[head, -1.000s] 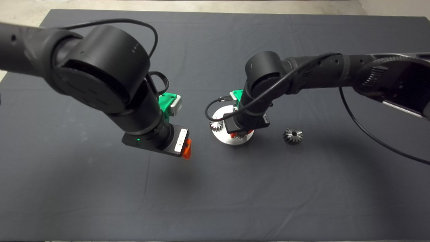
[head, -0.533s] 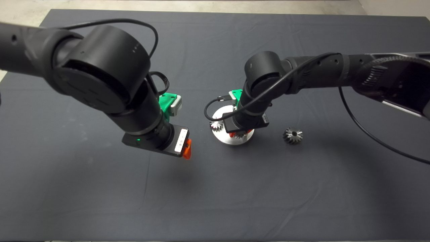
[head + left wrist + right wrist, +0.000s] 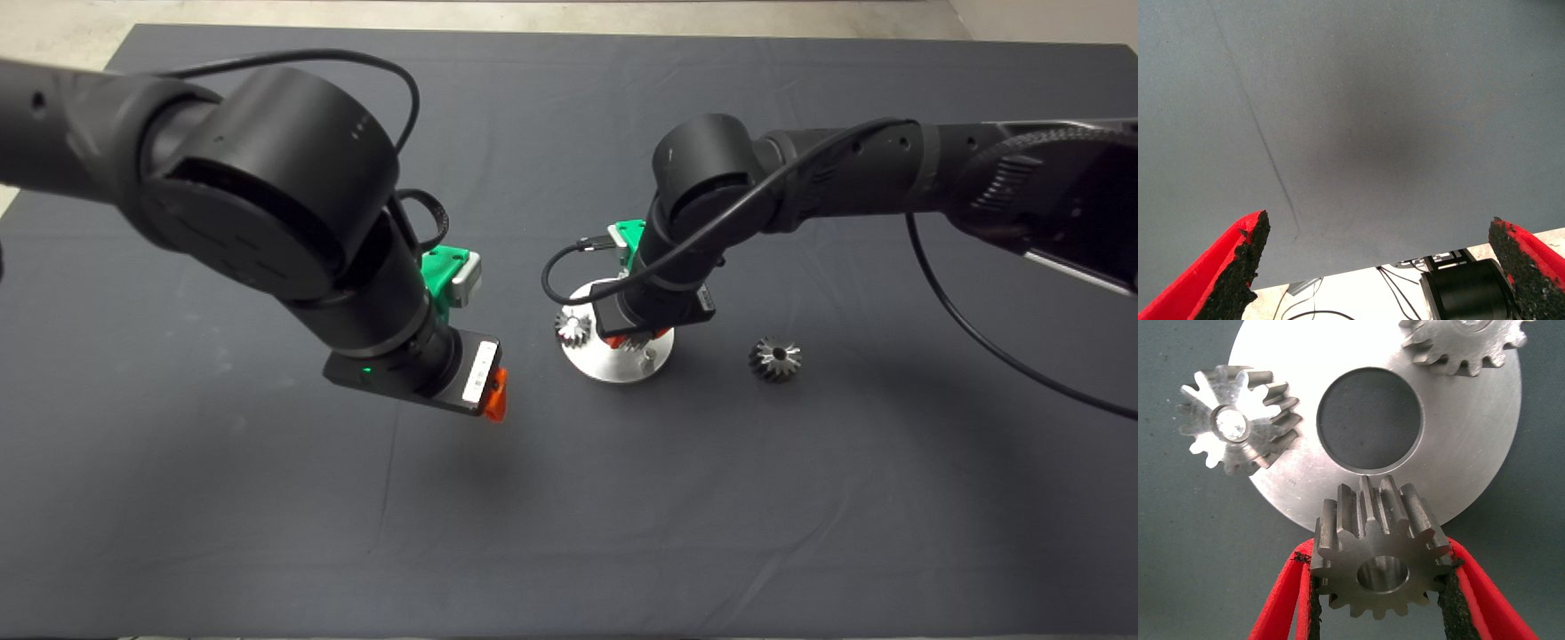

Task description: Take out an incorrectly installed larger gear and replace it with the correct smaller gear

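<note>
My right gripper (image 3: 636, 340) hangs over the round silver plate (image 3: 612, 364) and is shut on the smaller gear (image 3: 1375, 563), a shiny blunt-toothed gear with an open centre hole. It holds the gear above the plate's near rim (image 3: 1485, 473). Two other small gears (image 3: 1238, 427) (image 3: 1465, 343) sit on the plate around its centre hole. A bare peg (image 3: 647, 359) stands on the plate just beside the gripper. The larger gear (image 3: 775, 359), darker with star-like teeth, lies on the mat to the right of the plate. My left gripper (image 3: 493, 396) is open and empty, hovering over bare mat left of the plate.
The dark mat (image 3: 569, 533) covers the table. One mounted small gear (image 3: 573, 328) shows at the plate's left edge. The left wrist view shows mat, its edge and pale floor with cables (image 3: 1358, 293) beyond.
My right gripper has risen and drawn back a little over the plate with the gear, uncovering a bare peg. The left arm and the larger gear have not moved.
</note>
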{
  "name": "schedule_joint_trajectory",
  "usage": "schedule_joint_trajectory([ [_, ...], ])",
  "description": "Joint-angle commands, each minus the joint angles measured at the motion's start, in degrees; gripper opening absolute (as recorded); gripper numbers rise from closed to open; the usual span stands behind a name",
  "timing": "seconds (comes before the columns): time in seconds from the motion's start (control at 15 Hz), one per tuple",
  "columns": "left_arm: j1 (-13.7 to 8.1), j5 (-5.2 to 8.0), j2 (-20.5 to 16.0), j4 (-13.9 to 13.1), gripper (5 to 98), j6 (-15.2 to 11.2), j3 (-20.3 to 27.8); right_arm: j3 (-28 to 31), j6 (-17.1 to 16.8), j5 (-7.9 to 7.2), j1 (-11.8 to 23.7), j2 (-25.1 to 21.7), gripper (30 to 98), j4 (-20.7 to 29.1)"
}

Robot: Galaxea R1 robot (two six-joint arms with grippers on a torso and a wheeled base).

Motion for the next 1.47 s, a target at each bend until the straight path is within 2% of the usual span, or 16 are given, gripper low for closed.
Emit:
schedule_joint_trajectory([
  [0.0, -1.2, 3.88, 0.1, 0.3, 83.9, 0.0, 0.7, 0.4, 0.3, -6.21, 1.4, -0.4, 35.4, -0.3],
  [1.0, -1.2, 3.88, 0.3, 0.3, 83.9, -0.1, 0.6, 1.9, 0.6, -6.30, 0.0, -1.4, 35.3, 1.0],
  [1.4, -1.2, 3.80, 0.8, 0.3, 83.9, -0.1, 0.2, 4.2, 0.6, -6.30, 0.0, -4.4, 35.4, 1.2],
])
